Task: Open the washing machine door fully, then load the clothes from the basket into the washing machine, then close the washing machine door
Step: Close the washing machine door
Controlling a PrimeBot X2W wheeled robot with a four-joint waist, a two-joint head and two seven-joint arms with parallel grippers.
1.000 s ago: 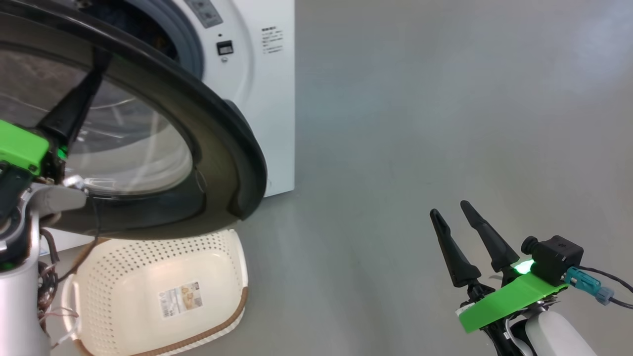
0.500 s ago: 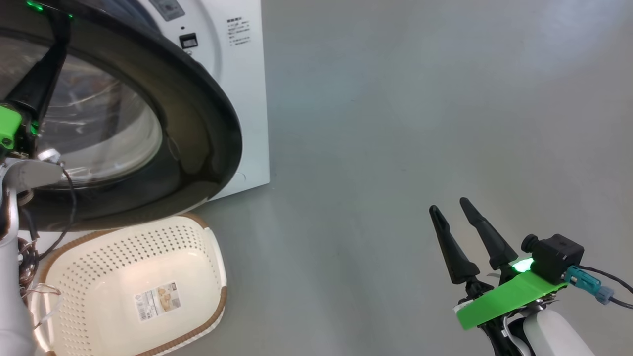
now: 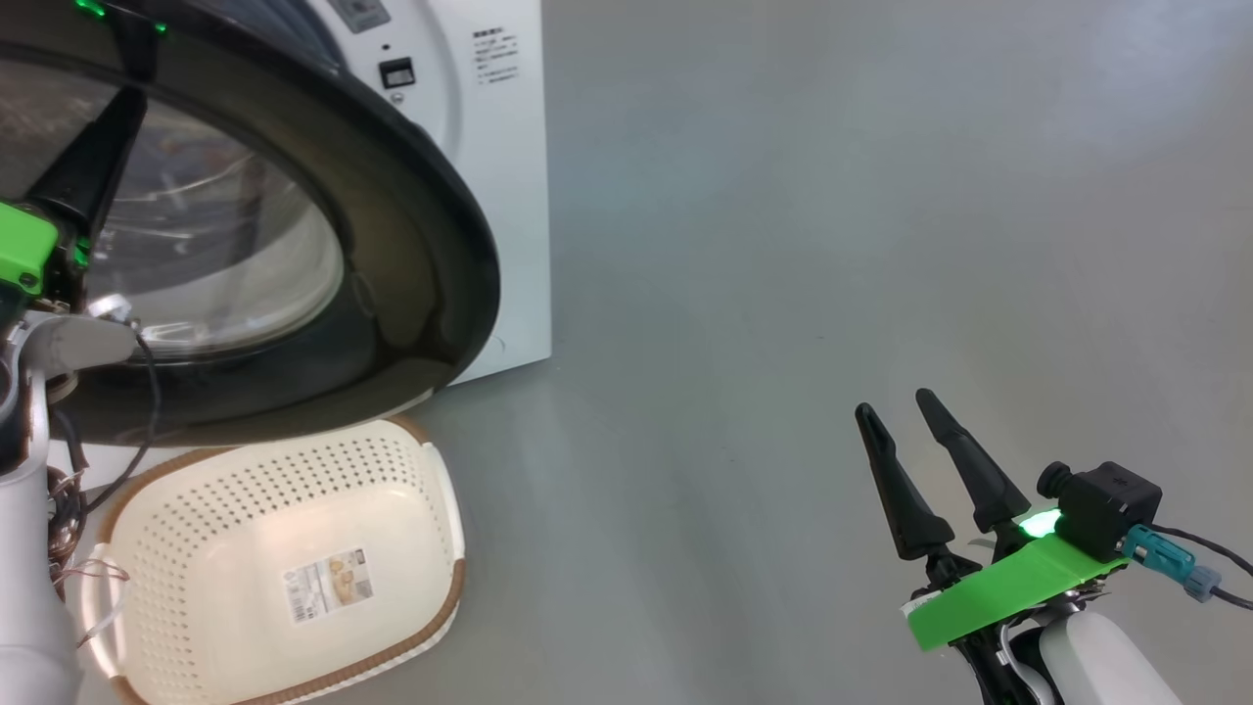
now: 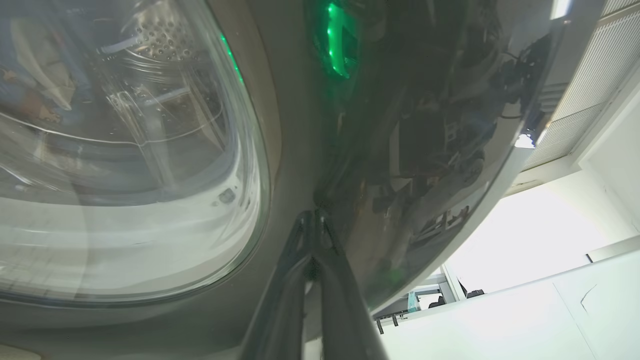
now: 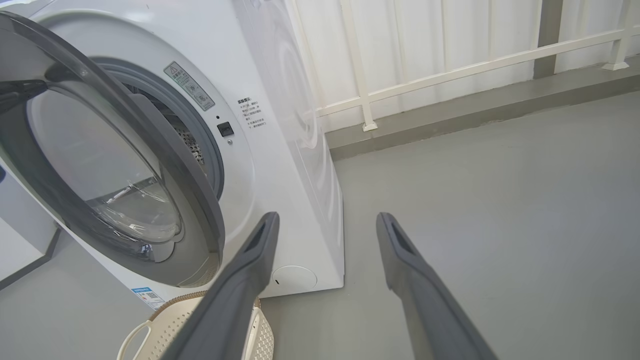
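The washing machine door (image 3: 421, 245), black-rimmed with a clear glass bowl, stands ajar in front of the white washing machine (image 3: 509, 196). My left gripper (image 3: 132, 69) is shut, its tips (image 4: 312, 220) pressed against the door's glossy outer face beside the glass. Blue and cream clothes (image 4: 30, 75) show through the glass, inside the drum. The cream basket (image 3: 294, 480) lies on the floor under the door with only a label in it. My right gripper (image 3: 893, 403) hangs open over the floor to the right, holding nothing. From the right wrist, the door (image 5: 150, 165) is ajar.
Grey floor stretches to the right of the machine (image 5: 290, 125). A white railing (image 5: 450, 70) and wall run behind it. The basket's rim (image 5: 175, 302) peeks out below the machine's front, beside my right gripper (image 5: 327, 217).
The head camera has shifted. The door has swung closer to the machine's front, with my left gripper staying on it. The right gripper holds its place, open.
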